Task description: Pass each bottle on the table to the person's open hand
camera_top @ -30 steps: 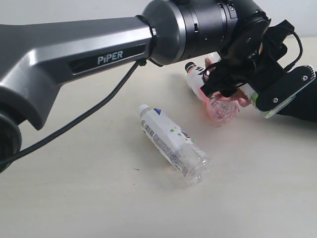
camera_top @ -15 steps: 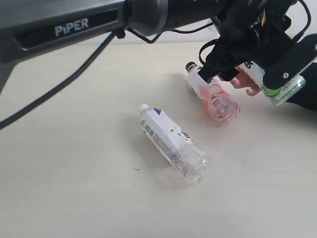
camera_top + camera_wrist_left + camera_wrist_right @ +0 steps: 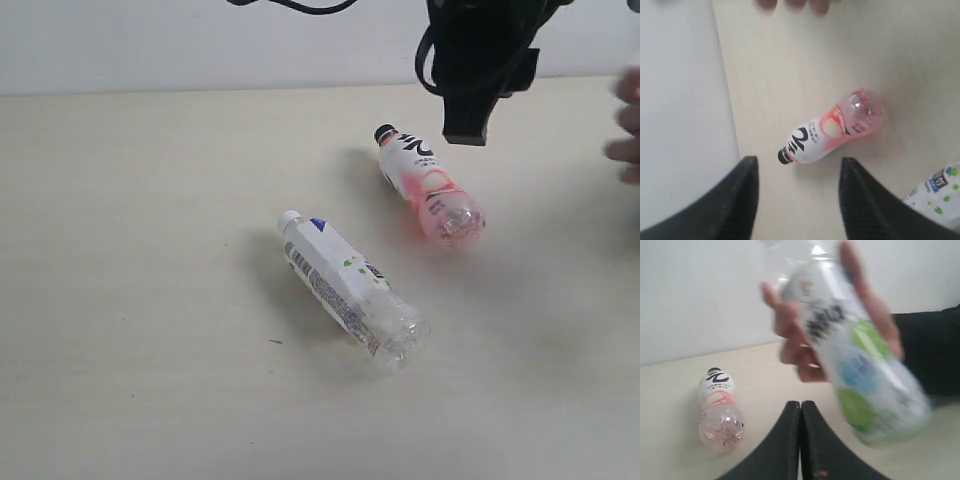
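Observation:
A pink-tinted, black-capped bottle (image 3: 430, 185) lies on the table (image 3: 150, 300), and a white-labelled bottle (image 3: 350, 290) lies nearer the front. My left gripper (image 3: 478, 70) hangs high above the pink bottle (image 3: 832, 132). In the left wrist view my left gripper (image 3: 799, 172) is open with nothing between its fingers. The person's hand (image 3: 795, 335) grips a green-and-white labelled bottle (image 3: 855, 360) in the air. My right gripper (image 3: 800, 440) is shut and empty, well above the table, out of the exterior view. The hand (image 3: 628, 125) shows only at the exterior view's right edge.
A pale wall (image 3: 200, 45) runs behind the table's far edge. The person's dark sleeve (image 3: 930, 350) reaches in from the right. A corner of the white-labelled bottle (image 3: 940, 192) shows in the left wrist view.
My left gripper let go of the green-labelled bottle, which stays in the person's hand, and rose away toward the top of the view. The hand drew back to the right edge.

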`<state>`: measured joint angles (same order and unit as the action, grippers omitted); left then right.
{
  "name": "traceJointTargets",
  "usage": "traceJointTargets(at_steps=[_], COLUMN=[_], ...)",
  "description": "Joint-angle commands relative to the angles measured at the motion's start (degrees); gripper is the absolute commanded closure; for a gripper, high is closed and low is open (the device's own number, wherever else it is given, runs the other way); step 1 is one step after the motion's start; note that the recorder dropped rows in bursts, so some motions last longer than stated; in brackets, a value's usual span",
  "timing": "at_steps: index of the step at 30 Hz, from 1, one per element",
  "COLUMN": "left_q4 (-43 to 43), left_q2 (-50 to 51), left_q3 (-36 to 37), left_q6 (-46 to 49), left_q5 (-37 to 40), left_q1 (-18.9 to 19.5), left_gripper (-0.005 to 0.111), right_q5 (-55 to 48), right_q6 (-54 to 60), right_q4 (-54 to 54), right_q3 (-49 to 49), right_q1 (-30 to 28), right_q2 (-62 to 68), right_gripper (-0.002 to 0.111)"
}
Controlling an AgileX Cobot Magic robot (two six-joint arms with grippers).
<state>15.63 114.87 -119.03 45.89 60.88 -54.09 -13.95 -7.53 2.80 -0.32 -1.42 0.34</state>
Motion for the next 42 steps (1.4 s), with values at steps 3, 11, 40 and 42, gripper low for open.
traceJointTargets(at_steps=[3, 11, 40, 42], left_q4=[-5.05, -6.59, -10.53, -10.53], left_q2=[-1.81, -1.84, -74.27, -77.70], left_q3=[0.03, 1.11, 105.22, 107.84], left_q6=[-10.95, -20.41, -49.86, -50.88], left_q5=[3.96, 9.08, -85.44, -85.57], left_q1=[-0.24, 0.79, 2.67, 2.67], left_gripper=[0.107, 0.107, 0.107, 0.107], right_q5=[0.29, 0.29, 0.34, 0.34], right_q6=[-0.06, -0.06, -0.06, -0.06], right_q4=[0.02, 0.02, 0.11, 0.11], right_q3=[0.32, 0.32, 0.32, 0.32], right_q1=[0.08, 0.08, 0.08, 0.08], right_q2=[-0.34, -0.34, -0.34, -0.34], right_gripper=[0.108, 0.108, 0.108, 0.108])
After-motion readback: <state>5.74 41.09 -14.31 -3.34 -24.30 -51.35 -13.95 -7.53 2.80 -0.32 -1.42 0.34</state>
